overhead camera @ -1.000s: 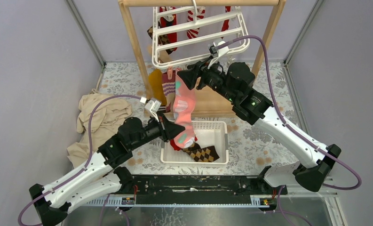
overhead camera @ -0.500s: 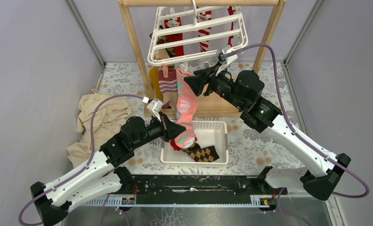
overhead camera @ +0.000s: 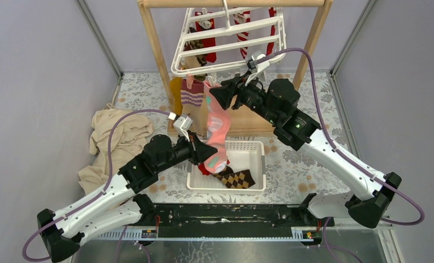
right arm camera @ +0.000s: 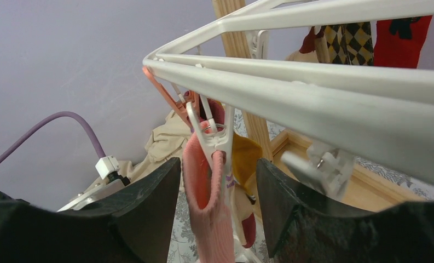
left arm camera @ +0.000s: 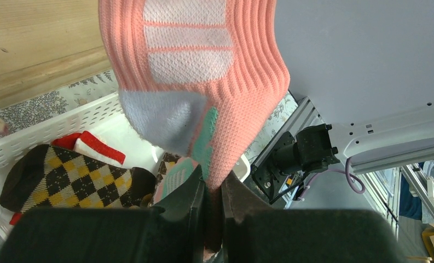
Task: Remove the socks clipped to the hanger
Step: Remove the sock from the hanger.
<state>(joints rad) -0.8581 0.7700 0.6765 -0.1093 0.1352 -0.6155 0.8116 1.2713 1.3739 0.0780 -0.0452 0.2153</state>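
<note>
Pink sock (overhead camera: 217,129) is hanging straight down from a clip (right arm camera: 214,139) on the white hanger (overhead camera: 225,41), over the basket (overhead camera: 261,164). The left gripper (left arm camera: 214,203) is pinching the sock's bottom end, jaws almost closed on the cloth. The right gripper (right arm camera: 217,164) is hovering at the top, jaws wide apart, one on each side of the clip, holding nothing. The clip is sitting right between them, so the right arm looks nearest for squeezing it open.

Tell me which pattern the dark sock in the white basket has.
The sock is argyle: yellow diamonds on dark brown. Left wrist view shows it best.
</note>
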